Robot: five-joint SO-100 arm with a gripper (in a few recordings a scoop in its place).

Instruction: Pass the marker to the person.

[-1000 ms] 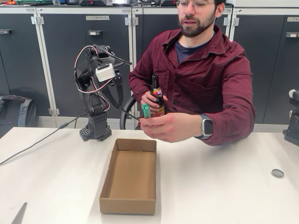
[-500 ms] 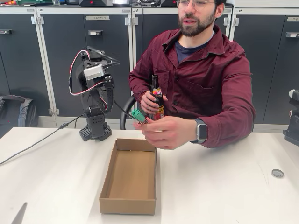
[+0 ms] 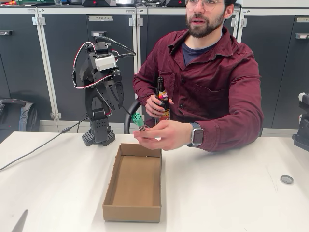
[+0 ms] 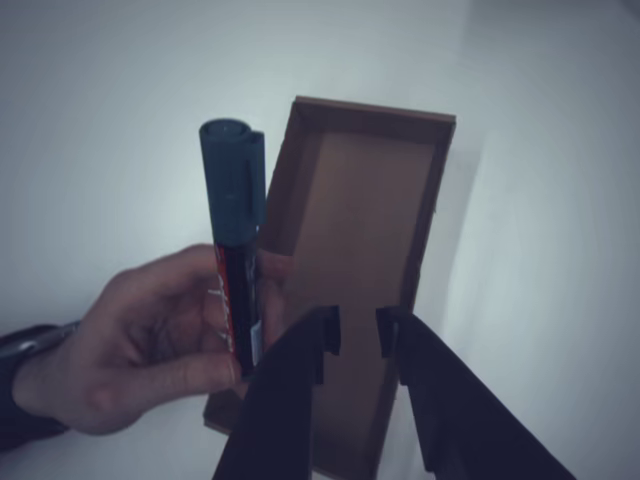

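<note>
Wrist view: claw (image 4: 355, 335) parted, empty, above box (image 4: 400, 180); person's hand (image 4: 140, 345) holds marker (image 4: 232, 230) upright.

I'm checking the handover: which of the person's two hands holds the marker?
The hand with the smartwatch, stretched forward over the cardboard box, holds the marker green cap up. The other hand grips a dark bottle near the chest.

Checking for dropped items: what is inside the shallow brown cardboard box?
The cardboard box shows bare floor in the fixed view. In the wrist view, the black gripper and the person's hand cover its near end.
</note>
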